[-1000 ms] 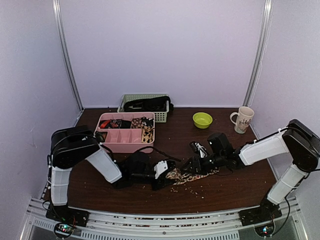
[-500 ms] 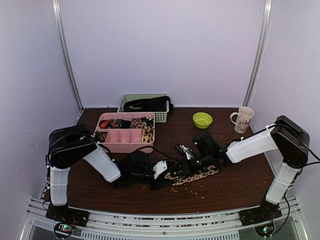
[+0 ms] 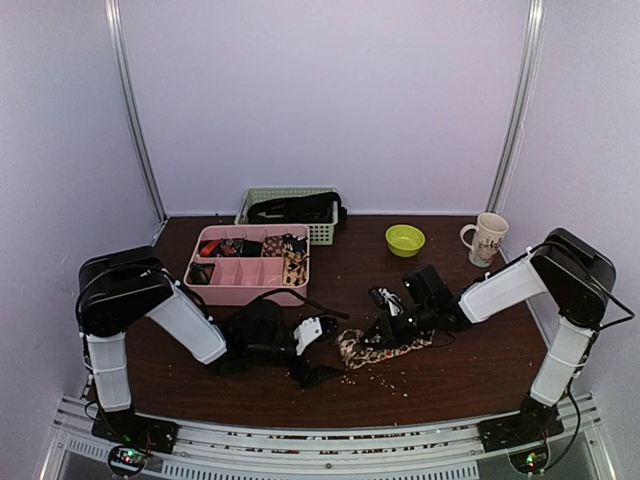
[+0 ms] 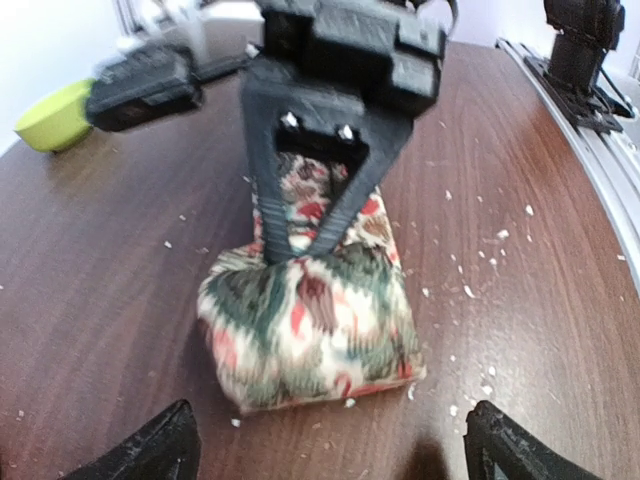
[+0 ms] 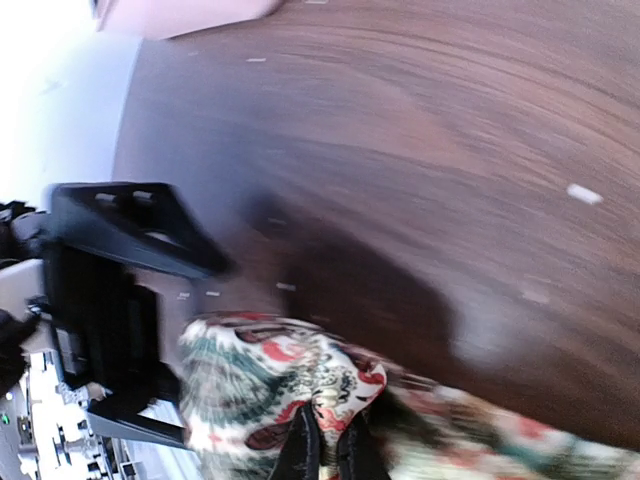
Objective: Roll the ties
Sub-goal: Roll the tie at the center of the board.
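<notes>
One tie (image 3: 380,349), cream with green and red print, lies on the brown table with its left end folded into a thick bundle (image 4: 310,320). My right gripper (image 3: 384,336) stands over that bundle, shut and pinching the cloth on its top (image 5: 327,452). My left gripper (image 3: 324,352) sits just left of the bundle, open wide, and its fingertips (image 4: 150,455) are apart from the cloth with nothing between them. In the left wrist view the right gripper (image 4: 300,245) bites the bundle from the far side. Other rolled ties (image 3: 291,258) fill compartments of a pink tray.
The pink compartment tray (image 3: 250,290) stands at the back left, with a green mesh basket (image 3: 322,232) holding dark cloth behind it. A green bowl (image 3: 405,239) and a mug (image 3: 488,238) stand at the back right. Pale crumbs (image 3: 385,378) dot the table in front of the tie.
My left gripper has let go of the tie, opened wide and drawn back to the left. My right gripper has moved left onto the folded end and shut on it.
</notes>
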